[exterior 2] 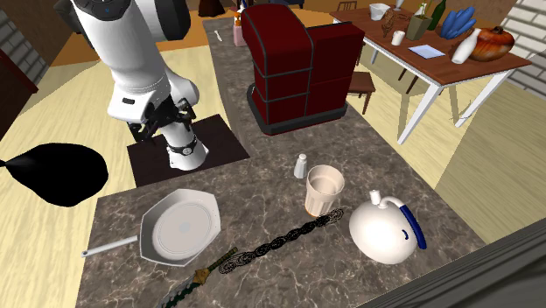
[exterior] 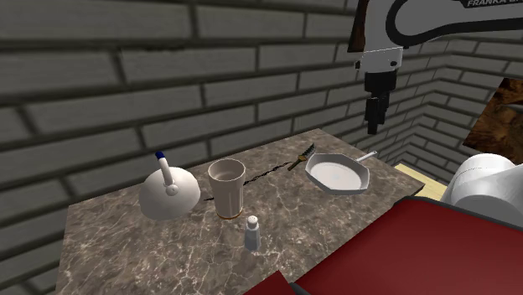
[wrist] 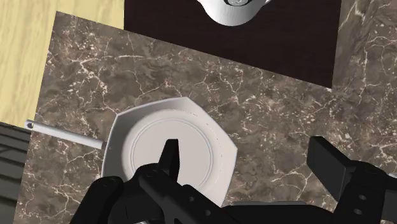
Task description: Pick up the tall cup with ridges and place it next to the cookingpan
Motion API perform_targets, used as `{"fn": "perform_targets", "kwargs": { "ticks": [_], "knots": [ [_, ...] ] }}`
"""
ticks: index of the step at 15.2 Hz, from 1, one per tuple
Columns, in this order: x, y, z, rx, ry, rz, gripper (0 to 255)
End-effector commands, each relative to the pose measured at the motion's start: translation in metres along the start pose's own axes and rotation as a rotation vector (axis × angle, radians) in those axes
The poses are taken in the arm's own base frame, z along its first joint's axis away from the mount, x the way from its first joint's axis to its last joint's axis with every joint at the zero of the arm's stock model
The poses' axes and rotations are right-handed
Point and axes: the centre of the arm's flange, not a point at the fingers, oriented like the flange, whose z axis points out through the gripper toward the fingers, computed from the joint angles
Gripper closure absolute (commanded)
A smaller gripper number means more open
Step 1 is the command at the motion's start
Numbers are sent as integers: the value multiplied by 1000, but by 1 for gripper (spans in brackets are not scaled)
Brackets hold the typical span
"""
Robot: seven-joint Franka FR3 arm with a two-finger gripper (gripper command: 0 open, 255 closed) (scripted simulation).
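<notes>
1. The gripper (exterior: 376, 117) hangs high over the pan (exterior: 337, 173), its jaws apart and empty. Dropping straight down, it would hit the pan.
2. The ridged cup (exterior: 227, 188) stands well off, beside a white kettle (exterior: 169, 194). A careless reach could knock over the small shaker (exterior: 252, 233) nearby.
3. Tall as it is, the cup could tip if pinched off-centre.
</notes>
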Motion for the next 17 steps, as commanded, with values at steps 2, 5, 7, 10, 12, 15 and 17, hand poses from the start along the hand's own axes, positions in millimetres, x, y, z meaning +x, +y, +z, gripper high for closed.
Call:
{"fn": "perform_targets", "kwargs": {
  "ticks": [2, 5, 7, 10, 12, 15, 17],
  "knots": [
    [9, -8, 3, 3, 6, 0, 0],
    [36, -32, 10, 11, 22, -1, 0],
    [55, -47, 15, 16, 33, -1, 0],
    [82, -71, 21, 24, 50, -2, 0],
    [100, -87, 25, 30, 61, -2, 0],
    [128, -111, 30, 38, 77, -3, 0],
    [146, -127, 34, 43, 88, -3, 0]
  ]
}}
